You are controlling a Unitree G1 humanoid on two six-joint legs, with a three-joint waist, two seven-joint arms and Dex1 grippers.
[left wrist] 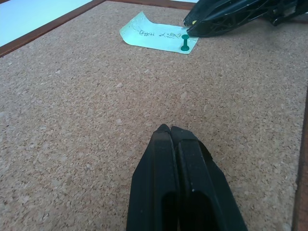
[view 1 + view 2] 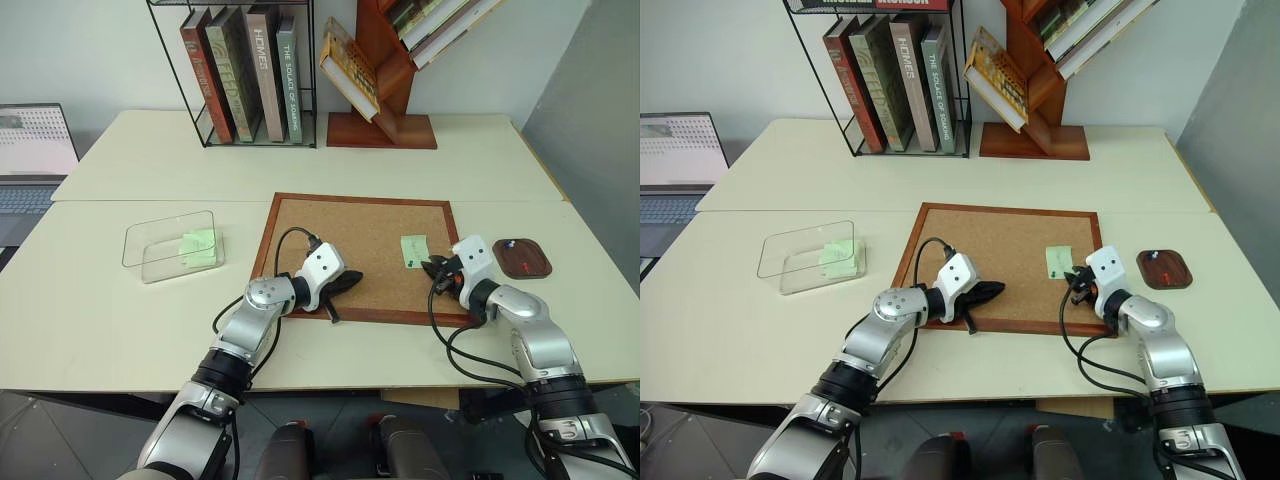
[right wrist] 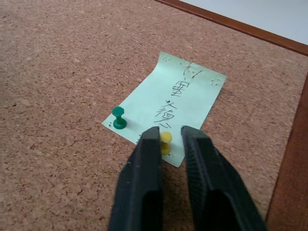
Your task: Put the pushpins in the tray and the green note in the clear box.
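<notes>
- The head views give the layout: a corkboard [image 2: 362, 255] sits mid-counter, with the green note [image 2: 414, 250] pinned near its right edge. Just off the board's right side is the tray [image 2: 522, 258], with a red pushpin [image 2: 1163, 276] and another small speck in it.
- The right wrist view gets the detail you can't make out from up top: there's handwriting on the note, a green pushpin [image 3: 119, 118] stuck in one near corner and a yellow pushpin [image 3: 165, 141] in the other.
- Right claw [image 3: 169, 137] has its two fingers either side of the yellow pin's head, nearly together. Can't quite tell if they're actually squeezing it or just bracketing it.
- The left wrist view looks across the cork and catches the green pin plus the right claw's black tip resting at the note's edge. Just a bit of the yellow pin shows at that tip from this side.
- Left claw [image 1: 171, 132] is pressed fully together with nothing in it, hovering low over the near-left part of the board, well apart from the note.
- The clear box [image 2: 172, 245] is out on the left of the counter, clear of the board, and it's got a pale green note [image 2: 199, 247] inside.
- Far side: a wire book rack [image 2: 245, 70] with upright books, a wooden slanted shelf [image 2: 385, 70], and a laptop [image 2: 30, 160] at the far left.
</notes>
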